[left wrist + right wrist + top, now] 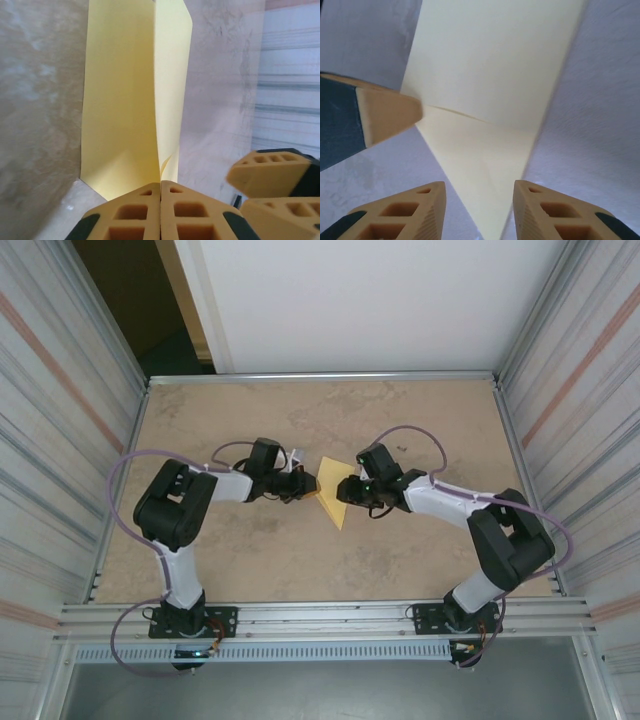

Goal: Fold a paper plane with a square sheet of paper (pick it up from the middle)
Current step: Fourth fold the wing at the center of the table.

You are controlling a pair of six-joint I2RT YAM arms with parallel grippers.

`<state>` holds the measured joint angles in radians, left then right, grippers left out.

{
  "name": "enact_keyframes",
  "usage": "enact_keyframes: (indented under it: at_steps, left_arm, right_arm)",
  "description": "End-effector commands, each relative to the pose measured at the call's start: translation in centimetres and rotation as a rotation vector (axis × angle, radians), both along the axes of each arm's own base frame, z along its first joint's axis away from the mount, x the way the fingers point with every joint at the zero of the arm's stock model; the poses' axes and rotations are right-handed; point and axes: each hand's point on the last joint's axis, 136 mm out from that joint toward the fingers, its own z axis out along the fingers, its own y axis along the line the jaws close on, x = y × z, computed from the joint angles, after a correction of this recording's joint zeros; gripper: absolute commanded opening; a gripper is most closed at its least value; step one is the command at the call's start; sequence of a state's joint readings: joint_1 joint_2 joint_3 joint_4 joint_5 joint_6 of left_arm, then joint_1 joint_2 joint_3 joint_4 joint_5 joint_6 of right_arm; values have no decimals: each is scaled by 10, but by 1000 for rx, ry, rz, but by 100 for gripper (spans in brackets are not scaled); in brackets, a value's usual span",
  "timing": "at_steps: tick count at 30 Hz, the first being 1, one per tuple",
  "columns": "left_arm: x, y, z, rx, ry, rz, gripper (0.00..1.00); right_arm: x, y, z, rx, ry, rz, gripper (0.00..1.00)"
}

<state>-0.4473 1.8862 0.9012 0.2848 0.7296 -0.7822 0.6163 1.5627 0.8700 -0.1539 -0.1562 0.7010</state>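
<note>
- Desk [250,420]: you will find the work at its middle, between the two arms.
- Arms: the left arm [180,505] and the right arm [500,540] reach in from opposite sides and meet at the paper. Neither is clearly nearer.
- Paper [333,492]: a pale-yellow, part-folded sheet. Its long axis runs far to near, with the point toward the arm bases, crosswise to both jaws.
- Left jaws: shut flat on the paper's edge at the crease. Treat this as the holding side.
- Right jaws: parted and gripping nothing, with the paper's narrow end lying between them. Treat this as the free side.
</note>
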Motion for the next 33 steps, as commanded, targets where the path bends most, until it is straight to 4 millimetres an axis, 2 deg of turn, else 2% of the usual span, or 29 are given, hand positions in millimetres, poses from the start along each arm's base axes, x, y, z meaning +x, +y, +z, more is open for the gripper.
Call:
enact_keyframes:
  at_steps: [1, 3, 8, 10, 13, 19, 24, 33]
  left_arm:
    - [7, 24, 10, 83, -47, 120, 9]
    - [7, 36, 13, 122, -58, 186, 9]
    - [0, 65, 17, 197, -29, 367, 9]
    - [-3, 71, 16, 222, -19, 415, 9]
    - [-8, 71, 21, 260, -14, 435, 9]
    - [-9, 68, 28, 291, 20, 435, 9]
    - [-10, 65, 26, 276, 50, 441, 9]
    - [-11, 63, 27, 278, 70, 434, 10]
  right_arm:
    - [-4, -17, -3, -161, -58, 17, 41]
    - [-6, -12, -1, -193, -87, 48, 40]
    - [-14, 30, 3, -188, -134, 171, 39]
    - [-16, 46, 3, -185, -144, 200, 38]
    - [-19, 66, -2, -214, -173, 261, 39]
    - [-21, 88, -6, -224, -256, 367, 38]
    - [-20, 97, -18, -233, -257, 389, 39]
    - [-19, 99, -31, -259, -252, 399, 39]
